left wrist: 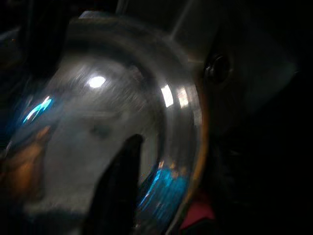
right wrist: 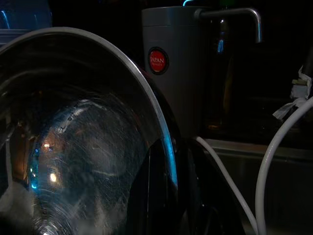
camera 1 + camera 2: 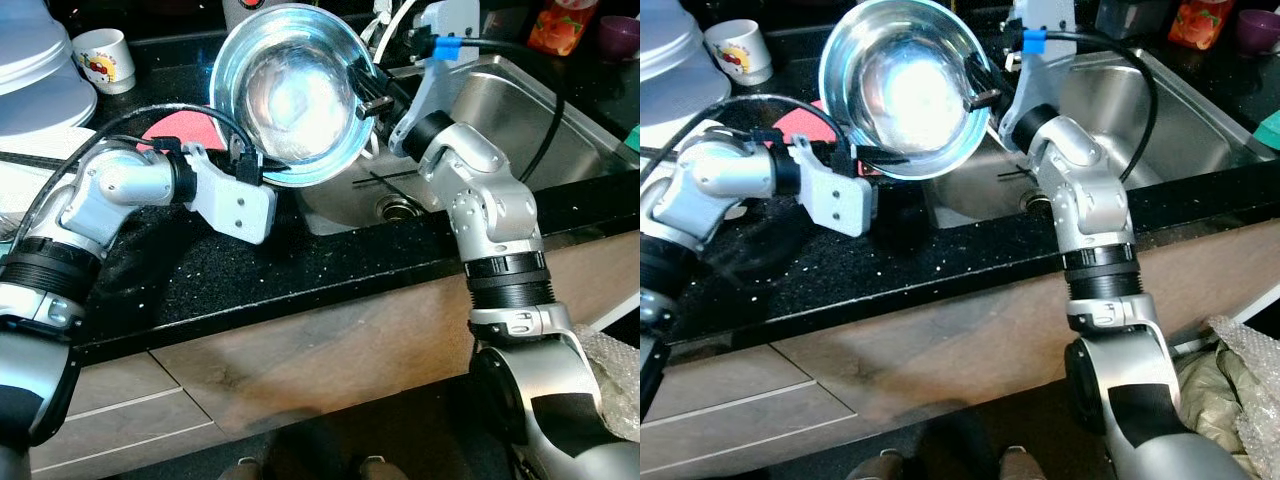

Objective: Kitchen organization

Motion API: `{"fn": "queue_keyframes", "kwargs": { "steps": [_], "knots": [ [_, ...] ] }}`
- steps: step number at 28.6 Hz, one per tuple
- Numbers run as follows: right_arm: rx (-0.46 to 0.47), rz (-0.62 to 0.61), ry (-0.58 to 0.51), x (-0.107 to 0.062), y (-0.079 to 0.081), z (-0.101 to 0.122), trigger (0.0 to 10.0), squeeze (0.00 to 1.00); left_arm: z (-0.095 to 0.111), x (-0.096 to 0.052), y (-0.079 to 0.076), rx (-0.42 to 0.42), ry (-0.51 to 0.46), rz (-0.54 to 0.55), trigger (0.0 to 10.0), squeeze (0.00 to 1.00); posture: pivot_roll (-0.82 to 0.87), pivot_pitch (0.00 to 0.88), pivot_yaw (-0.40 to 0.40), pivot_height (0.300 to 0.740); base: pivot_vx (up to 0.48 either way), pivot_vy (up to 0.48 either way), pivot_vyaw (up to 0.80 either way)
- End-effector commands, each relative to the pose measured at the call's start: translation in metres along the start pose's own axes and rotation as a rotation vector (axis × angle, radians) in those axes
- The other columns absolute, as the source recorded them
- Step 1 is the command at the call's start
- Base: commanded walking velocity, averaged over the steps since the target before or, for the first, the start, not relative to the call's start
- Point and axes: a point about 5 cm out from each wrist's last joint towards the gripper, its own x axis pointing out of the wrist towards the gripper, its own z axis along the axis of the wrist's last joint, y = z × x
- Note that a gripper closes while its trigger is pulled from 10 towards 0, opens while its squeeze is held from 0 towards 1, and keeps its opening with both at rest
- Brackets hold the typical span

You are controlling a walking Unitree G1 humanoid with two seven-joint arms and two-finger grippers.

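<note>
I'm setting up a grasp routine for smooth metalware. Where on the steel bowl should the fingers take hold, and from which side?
Grip the thin rim, one finger inside and one outside. The steel bowl is tilted up on edge, its open face toward the camera, so its curved, polished wall offers nothing to pinch. Come from opposite sides: the left gripper at the lower left rim, the right gripper at the right rim.

Shiny silver bowl [image 3: 290, 95], black speckled counter [image 3: 300, 265], white mug [image 3: 104, 58] with red print, pink plate [image 3: 180, 130]

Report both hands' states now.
Left hand: open at the steel bowl, by its lower rim.
Right hand: shut on the bowl's right rim.
</note>
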Motion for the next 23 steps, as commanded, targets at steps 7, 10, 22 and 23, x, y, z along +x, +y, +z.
{"fn": "queue_keyframes", "kwargs": {
  "steps": [7, 10, 22, 23],
  "knots": [
    [0.000, -0.066, 0.016, -0.002, -0.016, -0.001, 0.0, 0.00, -0.007, -0.016, 0.027, -0.091, 0.058, 0.140, 10.0, 0.00, 0.07, 0.111, 0.011, 0.740, 0.000, 0.000, 0.00],
    [-0.011, -0.099, 0.024, -0.004, -0.024, -0.001, 0.0, 0.00, 0.000, -0.020, 0.035, -0.067, 0.020, 0.178, 10.0, 0.00, 0.07, 0.113, 0.011, 0.740, 0.000, 0.000, 0.00],
    [-0.044, -0.220, 0.073, -0.010, -0.047, -0.006, 0.0, 0.00, 0.036, -0.019, 0.041, 0.156, -0.161, 0.125, 10.0, 0.00, 0.07, 0.118, 0.007, 0.740, 0.000, 0.000, 0.00],
    [-0.047, -0.220, 0.075, -0.009, -0.047, -0.007, 0.0, 0.00, 0.037, -0.018, 0.041, 0.173, -0.157, 0.122, 10.0, 0.00, 0.07, 0.118, 0.009, 0.740, 0.000, 0.000, 0.00]
  ]
}}
